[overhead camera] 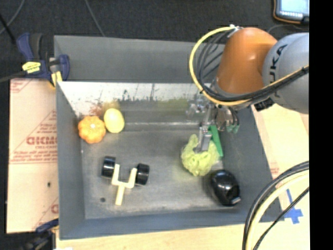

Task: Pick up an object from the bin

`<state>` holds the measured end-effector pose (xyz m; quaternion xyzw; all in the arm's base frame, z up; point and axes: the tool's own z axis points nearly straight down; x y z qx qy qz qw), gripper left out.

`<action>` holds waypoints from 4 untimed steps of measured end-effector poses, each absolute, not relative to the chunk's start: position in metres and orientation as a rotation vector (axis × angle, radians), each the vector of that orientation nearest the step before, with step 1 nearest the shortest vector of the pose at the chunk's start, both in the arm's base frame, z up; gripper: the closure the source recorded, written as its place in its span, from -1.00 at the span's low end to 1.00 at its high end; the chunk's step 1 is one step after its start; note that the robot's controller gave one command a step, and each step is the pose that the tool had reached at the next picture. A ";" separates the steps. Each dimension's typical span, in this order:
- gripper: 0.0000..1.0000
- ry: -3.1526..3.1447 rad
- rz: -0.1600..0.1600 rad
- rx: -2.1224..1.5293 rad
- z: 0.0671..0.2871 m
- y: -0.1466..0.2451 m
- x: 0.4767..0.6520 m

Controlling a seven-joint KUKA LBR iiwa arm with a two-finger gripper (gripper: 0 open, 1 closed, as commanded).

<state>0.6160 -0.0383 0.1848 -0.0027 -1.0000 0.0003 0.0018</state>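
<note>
Right of centre in the bin (161, 191), a crumpled yellow-green lump (196, 161) sits touching the lowered claw (209, 142), grip state not discernible, a black rounded object (225, 187) just beside, wheeled toy (125, 176) and two fruits (92, 129) well apart leftward.

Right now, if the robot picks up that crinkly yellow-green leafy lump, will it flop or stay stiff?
The crinkly yellow-green leafy lump, under the gripper, looks ruffled and folded, so it will probably sag rather than stay stiff. It seems light for its size, being all thin frills. Its bumpy shape likely keeps it from rolling.
</note>
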 end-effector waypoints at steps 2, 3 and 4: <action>-1.00 -3.152 0.003 0.033 0.149 -0.048 0.606; 1.00 -3.145 0.004 0.165 0.097 -0.061 0.569; 1.00 -3.145 0.004 0.166 0.097 -0.061 0.569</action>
